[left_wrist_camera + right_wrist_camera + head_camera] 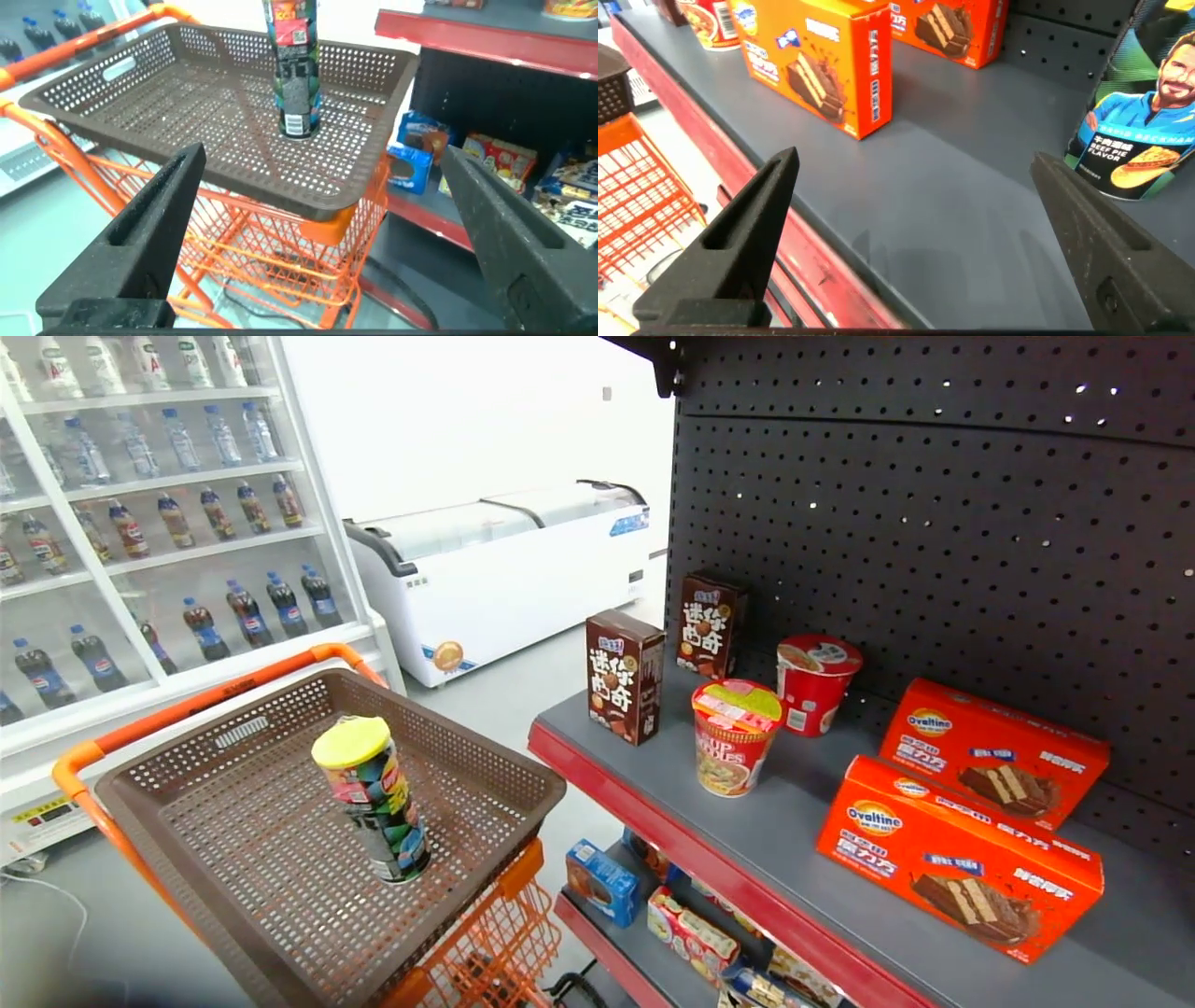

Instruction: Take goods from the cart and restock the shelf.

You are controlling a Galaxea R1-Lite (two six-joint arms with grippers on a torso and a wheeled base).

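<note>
Shop aisle, drinks coolers [140,523] behind. The grey shelf [812,821] carries orange boxes [962,859] and cup noodles [735,737]. The cart's brown basket [215,821] holds one tall, yellow-lidded canister [373,803], standing upright. I judge it light, stiff and slick-walled, so I'd grip it mid-body. My left gripper [320,157] gapes wide facing it; my right gripper [915,163] is wide and empty above the shelf.

Standing at the upper left of the frame, a tall white glass-door drinks cooler [329,537], holding clear plastic water bottles [177,439] in its upper half and dark cola bottles [247,613] lower down. Sitting just right of it, at upper centre, a long white chest freezer [523,588] with curved sliding glass lids. Stretching in front of both, a pale grey floor [532,686]; rising behind, a plain white wall [448,420].
</note>
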